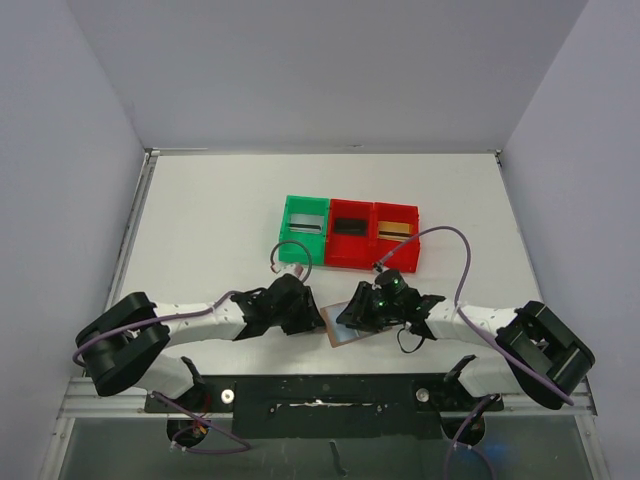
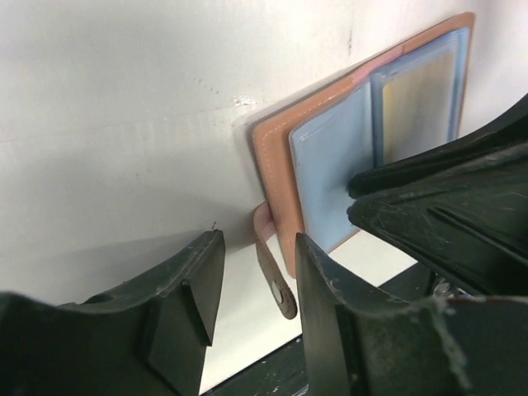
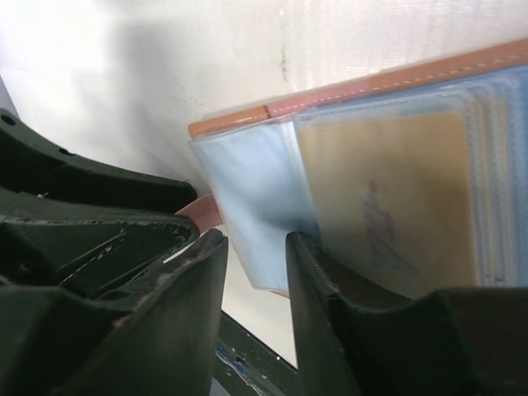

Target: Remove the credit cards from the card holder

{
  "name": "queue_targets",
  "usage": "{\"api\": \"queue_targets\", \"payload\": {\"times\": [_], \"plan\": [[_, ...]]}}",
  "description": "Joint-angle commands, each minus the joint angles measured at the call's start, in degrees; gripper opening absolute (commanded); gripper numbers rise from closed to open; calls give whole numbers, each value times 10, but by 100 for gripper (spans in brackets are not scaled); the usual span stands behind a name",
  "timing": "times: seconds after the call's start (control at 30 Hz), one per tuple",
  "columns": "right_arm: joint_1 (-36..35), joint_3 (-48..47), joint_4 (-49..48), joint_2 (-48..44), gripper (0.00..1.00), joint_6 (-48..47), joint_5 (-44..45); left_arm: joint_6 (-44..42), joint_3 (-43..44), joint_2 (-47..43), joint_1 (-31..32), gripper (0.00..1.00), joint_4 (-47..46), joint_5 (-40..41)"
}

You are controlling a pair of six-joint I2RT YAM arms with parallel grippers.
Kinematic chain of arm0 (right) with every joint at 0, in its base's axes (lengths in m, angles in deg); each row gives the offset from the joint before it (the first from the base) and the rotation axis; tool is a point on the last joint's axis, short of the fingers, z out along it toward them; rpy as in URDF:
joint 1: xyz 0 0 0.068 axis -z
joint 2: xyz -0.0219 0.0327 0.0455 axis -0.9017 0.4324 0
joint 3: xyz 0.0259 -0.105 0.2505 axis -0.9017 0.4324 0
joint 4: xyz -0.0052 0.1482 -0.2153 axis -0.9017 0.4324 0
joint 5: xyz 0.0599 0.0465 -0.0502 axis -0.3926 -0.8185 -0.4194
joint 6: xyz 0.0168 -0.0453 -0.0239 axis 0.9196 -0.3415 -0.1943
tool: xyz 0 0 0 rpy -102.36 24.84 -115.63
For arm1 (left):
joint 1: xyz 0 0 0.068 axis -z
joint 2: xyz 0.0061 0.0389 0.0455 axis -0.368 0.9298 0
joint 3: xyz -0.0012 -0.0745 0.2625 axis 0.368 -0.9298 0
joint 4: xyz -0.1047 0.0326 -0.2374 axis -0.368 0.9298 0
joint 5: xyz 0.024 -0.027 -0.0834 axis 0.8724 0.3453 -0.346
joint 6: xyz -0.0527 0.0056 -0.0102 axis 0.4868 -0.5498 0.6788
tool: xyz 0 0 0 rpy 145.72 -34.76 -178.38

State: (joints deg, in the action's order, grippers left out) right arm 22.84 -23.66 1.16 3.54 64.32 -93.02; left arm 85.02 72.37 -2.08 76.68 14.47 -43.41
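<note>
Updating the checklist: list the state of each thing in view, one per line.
card holder: lying open, tab unsnapped.
sleeved gold card: inside the holder.
green bin: holds a grey card.
middle red bin: holds a black card.
right red bin: holds a loose gold card.
left gripper: open, empty.
right gripper: open, astride a sleeve edge.

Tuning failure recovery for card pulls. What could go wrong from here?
1. The right gripper straddles an empty-looking clear sleeve, not the gold card. Closing now may pinch only plastic.
2. The left gripper is open by the snap tab, so the card holder is unpinned and may slide or lift.
3. It lies close to the near edge of the table and could be dragged off.
</note>
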Motion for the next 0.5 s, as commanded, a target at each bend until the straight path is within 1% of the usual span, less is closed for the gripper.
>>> {"api": "queue_targets", "payload": {"times": [0.0,0.1,0.23,0.37,0.4,0.43,0.47], "plan": [[5,4,-7,-14,31,15,29,27,-11,-15,3,42,-78,8],[5,4,1,-16,24,14,33,22,1,-1,3,47,-81,9],[5,4,2,-16,23,14,35,12,23,31,3,51,-77,0],[5,4,2,-19,22,15,35,10,47,64,3,52,-52,6],[5,4,2,-22,22,16,35,9,48,70,3,51,-44,10],[5,4,3,-26,22,16,35,8,48,77,3,47,-39,15],[4,3,4,-34,22,15,36,4,56,85,3,41,-35,18]]}}
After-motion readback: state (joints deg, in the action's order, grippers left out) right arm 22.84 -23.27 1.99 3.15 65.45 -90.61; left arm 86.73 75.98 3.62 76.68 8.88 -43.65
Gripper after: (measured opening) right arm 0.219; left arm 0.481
